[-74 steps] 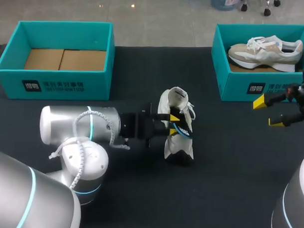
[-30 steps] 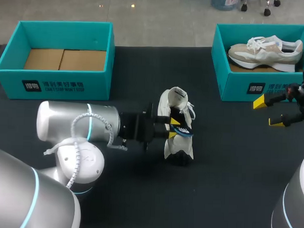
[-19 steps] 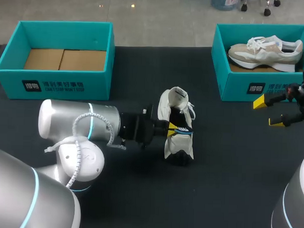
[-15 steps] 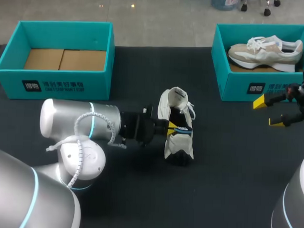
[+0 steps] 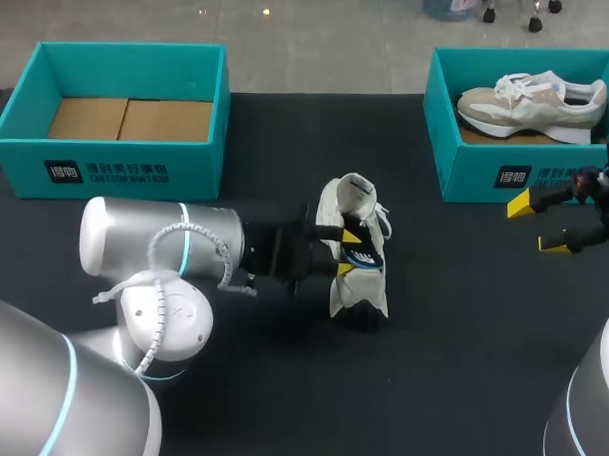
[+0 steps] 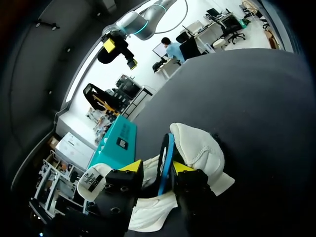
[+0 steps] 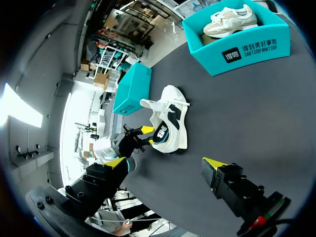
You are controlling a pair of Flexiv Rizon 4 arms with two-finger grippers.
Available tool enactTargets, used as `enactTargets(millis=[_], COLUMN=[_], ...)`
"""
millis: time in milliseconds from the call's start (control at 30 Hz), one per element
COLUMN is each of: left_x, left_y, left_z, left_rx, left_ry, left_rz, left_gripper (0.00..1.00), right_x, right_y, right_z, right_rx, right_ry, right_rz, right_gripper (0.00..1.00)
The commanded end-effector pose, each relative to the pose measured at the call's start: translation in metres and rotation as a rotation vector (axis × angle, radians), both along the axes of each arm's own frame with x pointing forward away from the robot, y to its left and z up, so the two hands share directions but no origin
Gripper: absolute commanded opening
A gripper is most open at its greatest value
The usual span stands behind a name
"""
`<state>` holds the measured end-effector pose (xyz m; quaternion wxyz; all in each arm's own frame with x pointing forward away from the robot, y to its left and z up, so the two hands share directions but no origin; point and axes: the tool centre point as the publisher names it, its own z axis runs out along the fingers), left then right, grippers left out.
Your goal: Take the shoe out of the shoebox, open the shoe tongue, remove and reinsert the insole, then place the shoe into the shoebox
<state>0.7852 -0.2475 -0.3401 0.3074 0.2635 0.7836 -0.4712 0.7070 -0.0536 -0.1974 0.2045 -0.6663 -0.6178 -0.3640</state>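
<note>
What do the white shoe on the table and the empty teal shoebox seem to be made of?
White shoe: likely soft textile or synthetic leather, matte; its upper slumps and creases. Empty teal shoebox: likely cardboard, with matte teal walls; the bare brown floor with a middle seam suggests paperboard.

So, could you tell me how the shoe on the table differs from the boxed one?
The table shoe is white; the boxed shoe beige-and-white. The table shoe stands unboxed with a dark insole sticking out; the boxed shoe lies in the right shoebox. Both are laced sneakers.
</note>
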Motion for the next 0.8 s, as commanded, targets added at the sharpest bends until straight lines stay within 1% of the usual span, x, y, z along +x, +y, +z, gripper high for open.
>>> enactTargets(millis=[33, 67, 333, 433, 500, 533, 567, 600, 633, 667, 800], left_x=[-0.006, -0.007, 0.0, 0.0, -0.002, -0.003, -0.004, -0.005, -0.006, -0.007, -0.011], left_y=[0.006, 0.005, 0.002, 0.003, 0.004, 0.005, 0.007, 0.009, 0.01, 0.013, 0.02], left_z=[0.002, 0.001, -0.007, -0.006, 0.0, 0.003, 0.007, 0.01, 0.012, 0.015, 0.025], left_rx=[0.001, 0.004, 0.047, 0.055, 0.055, 0.054, 0.056, 0.063, 0.07, 0.085, 0.127], left_ry=[0.002, 0.004, 0.017, 0.022, 0.023, 0.024, 0.024, 0.025, 0.023, 0.028, 0.021], left_rz=[-0.011, -0.015, -0.011, -0.009, -0.009, -0.009, -0.011, -0.015, -0.017, -0.028, -0.072], left_gripper=[0.08, 0.0, 0.0, 0.0, 0.37, 0.47, 0.72, 0.87, 0.98, 1.0, 1.0], right_x=[-0.001, -0.001, -0.001, -0.001, -0.001, -0.001, -0.001, -0.001, -0.001, -0.001, -0.001], right_y=[0.001, 0.001, 0.001, 0.001, 0.001, 0.001, 0.001, 0.001, 0.001, 0.001, 0.001], right_z=[0.0, 0.0, 0.0, 0.0, 0.0, 0.0, 0.0, 0.0, 0.0, 0.0, 0.0], right_rx=[-0.004, -0.004, -0.004, -0.004, -0.004, -0.004, -0.004, -0.004, -0.004, -0.004, -0.004], right_ry=[0.002, 0.002, 0.002, 0.002, 0.002, 0.002, 0.002, 0.002, 0.002, 0.002, 0.002], right_rz=[-0.002, -0.002, -0.002, -0.002, -0.002, -0.002, -0.002, -0.002, -0.002, -0.002, -0.002], right_gripper=[1.0, 1.0, 1.0, 1.0, 1.0, 1.0, 1.0, 1.0, 1.0, 1.0, 1.0])
